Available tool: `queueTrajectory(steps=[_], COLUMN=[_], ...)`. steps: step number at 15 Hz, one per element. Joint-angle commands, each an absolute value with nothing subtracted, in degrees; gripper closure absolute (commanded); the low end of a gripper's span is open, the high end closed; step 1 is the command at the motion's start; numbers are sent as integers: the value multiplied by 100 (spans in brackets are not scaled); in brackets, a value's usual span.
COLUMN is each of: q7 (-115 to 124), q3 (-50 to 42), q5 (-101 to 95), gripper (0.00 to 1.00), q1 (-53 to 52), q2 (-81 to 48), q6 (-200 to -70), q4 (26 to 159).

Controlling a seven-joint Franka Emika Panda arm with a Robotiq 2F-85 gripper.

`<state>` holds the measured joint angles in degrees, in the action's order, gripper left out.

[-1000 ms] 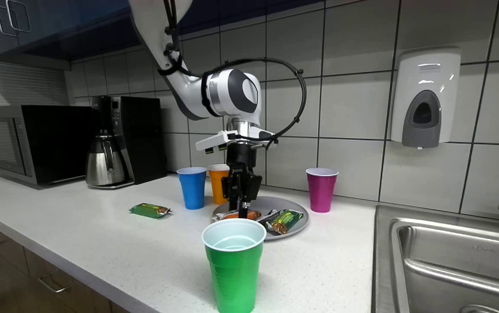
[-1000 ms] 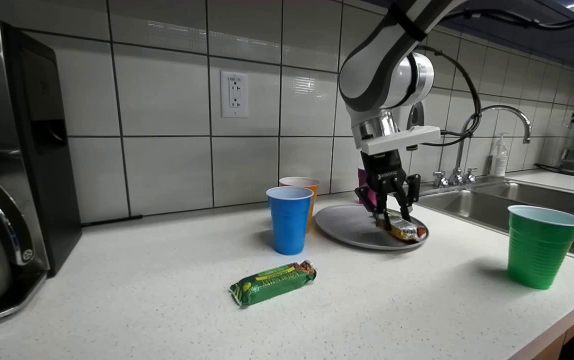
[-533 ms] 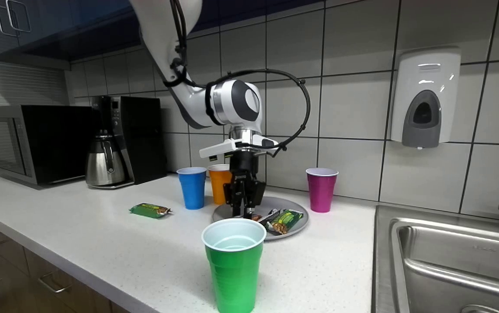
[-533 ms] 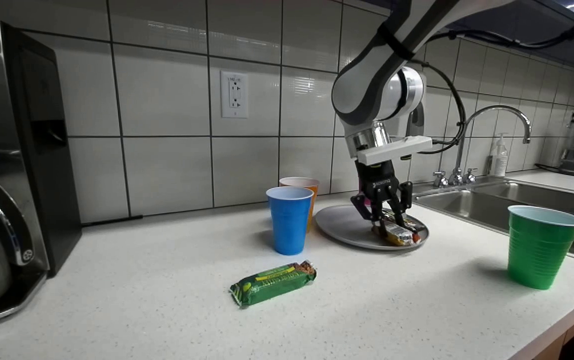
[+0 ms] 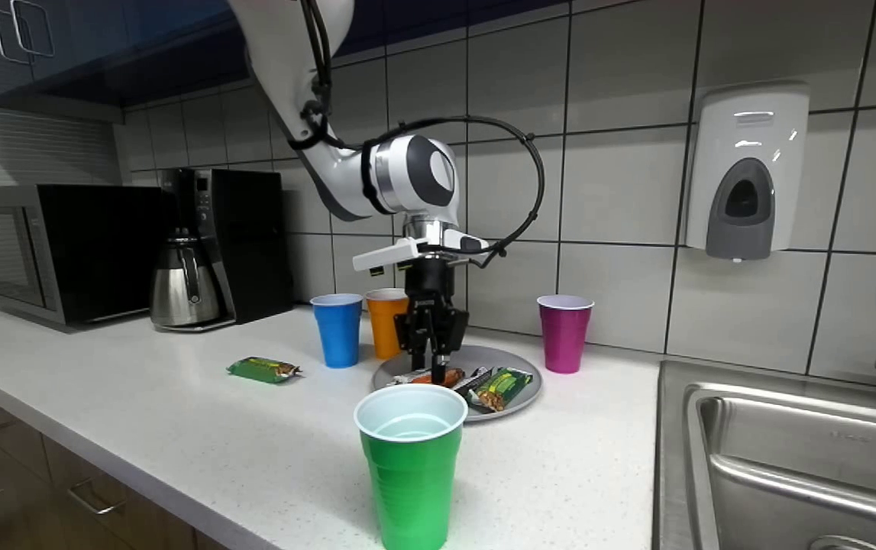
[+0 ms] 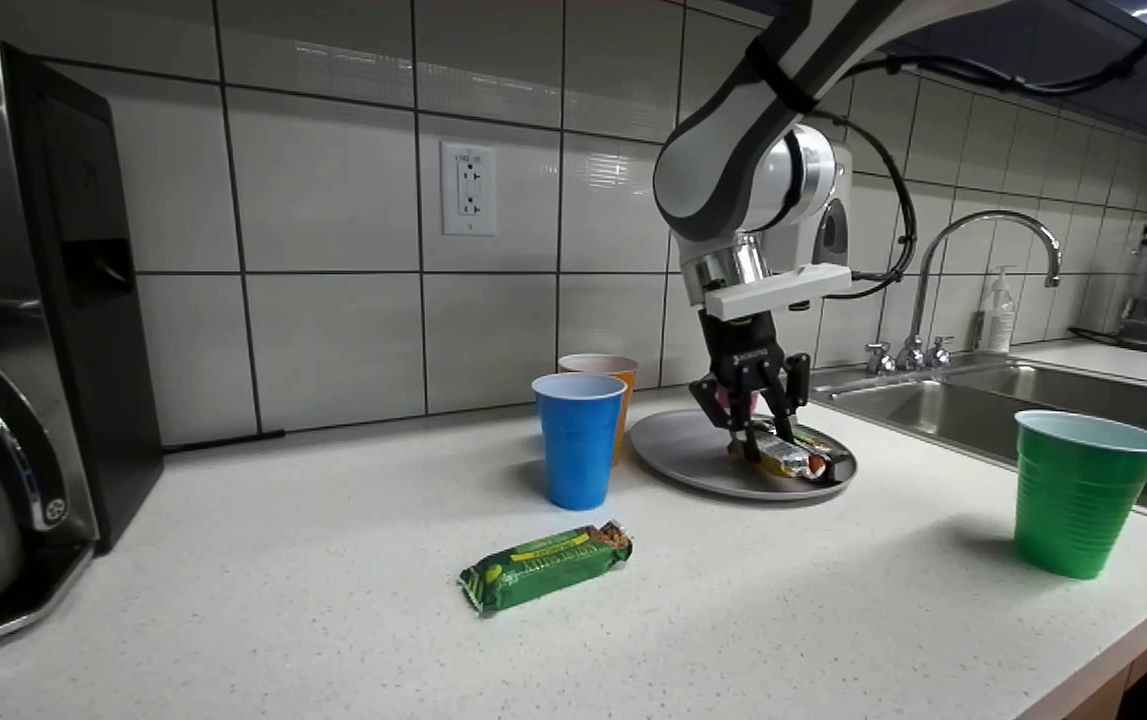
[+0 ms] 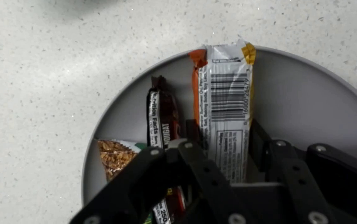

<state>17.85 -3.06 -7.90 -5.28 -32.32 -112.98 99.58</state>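
Evidently tool [image 7: 225, 132] grips orange-edged bar [image 7: 226, 93] (jaws partway apart).

The claw [image 7: 224, 132] is black, the plate [image 7: 296, 99] grey, the barcode-striped bar [image 7: 225, 112] white, orange and yellow.

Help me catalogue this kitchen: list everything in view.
Counter: 1, white, foreground
Plate: 1, grey, counter
Barcode bar: 1, white and orange, over plate
Dark bar: 1, brown, plate
Green bars: 2, green, plate and counter
Cups: 4, blue, orange, magenta, green, counter
Coffee maker: 1, black, counter
Carafe: 1, steel, coffee maker
Microwave: 1, dark, counter
Wall: 1, tiled white, behind
Soap dispenser: 1, white and grey, wall
Outlet: 1, white, wall
Sink: 1, steel, counter
Faucet: 1, chrome, sink
Bottle: 1, whitish, sink edge
Cabinets: several, dark, overhead
Drawers: several, brown, below
Arm: 1, white, above plate
Gripper: 1, black, closed on barcode bar
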Motion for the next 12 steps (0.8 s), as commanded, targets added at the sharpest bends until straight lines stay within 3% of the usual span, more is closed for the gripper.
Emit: queueTrajectory(steps=[1,7,8,9,12], q7=[1611,1571,1590,1581,1573], q3=[-321,-336,-345,-345,-353], q5=[-820,-815,-826,-828,-822], gripper=[83,83,33,32,12], q1=[-488,-474,-483,-483,-476], q2=[-3404,-3510,-3504,-3492,-3412], q6=[-11080,-11070,-11079,-11100,-11168], q4=[9662,9559,9566,9583,9701])
